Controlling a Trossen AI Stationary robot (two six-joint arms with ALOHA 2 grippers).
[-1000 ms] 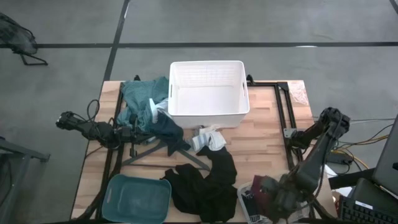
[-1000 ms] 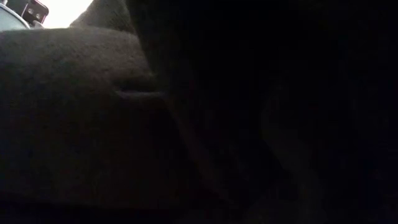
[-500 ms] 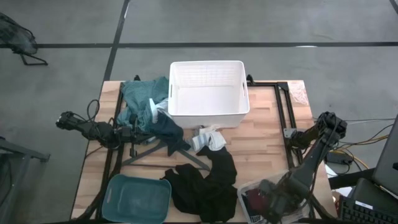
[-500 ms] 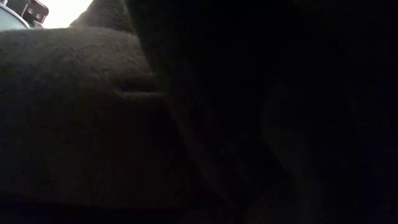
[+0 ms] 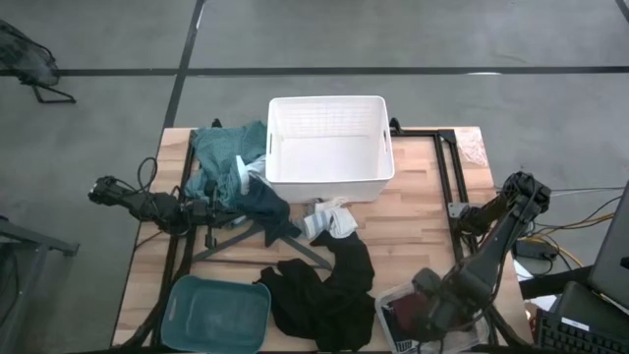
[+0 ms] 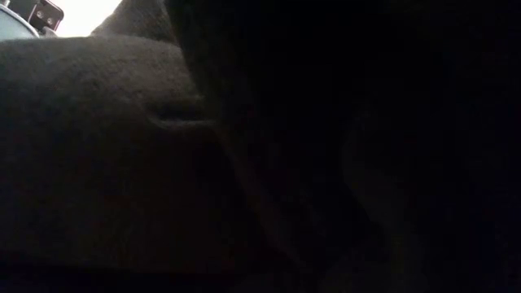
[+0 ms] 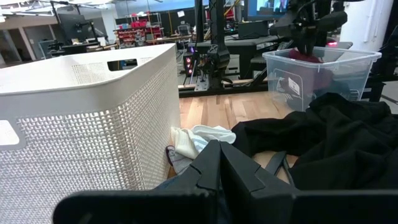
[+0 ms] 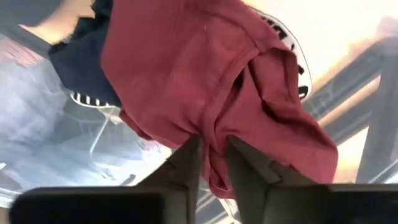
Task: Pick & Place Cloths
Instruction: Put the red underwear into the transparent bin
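Observation:
A maroon cloth (image 8: 205,68) hangs in my right gripper (image 8: 214,146) over a clear bin (image 5: 385,300) at the table's near right corner. A navy piece (image 8: 78,56) lies below it in the bin. A black cloth (image 5: 324,290) is spread near the table's near edge, and it blocks the low view. A small white cloth (image 5: 329,218), a navy cloth (image 5: 263,205) and a teal-green cloth (image 5: 224,152) lie left of and in front of the white basket (image 5: 329,100). My left gripper (image 7: 216,146) is shut and waits at the table's left by the navy cloth. My right gripper pinches a bunched fold of the maroon cloth (image 8: 214,134) between its two fingers (image 8: 186,162), coming from above and pointing down into the clear bin. The cloth droops slack below the fingers. Whether its lower part rests in the bin I cannot tell.
A dark grey hanger (image 5: 257,236) lies between the navy and black cloths. A teal bin (image 5: 216,313) sits at the near left corner. Bare wood (image 5: 418,211) shows right of the basket. Black frame rails (image 5: 454,167) run along the table's right side.
My right gripper has stayed over the clear bin, shifting slightly toward the near edge and back. It has kept its hold on the maroon cloth.

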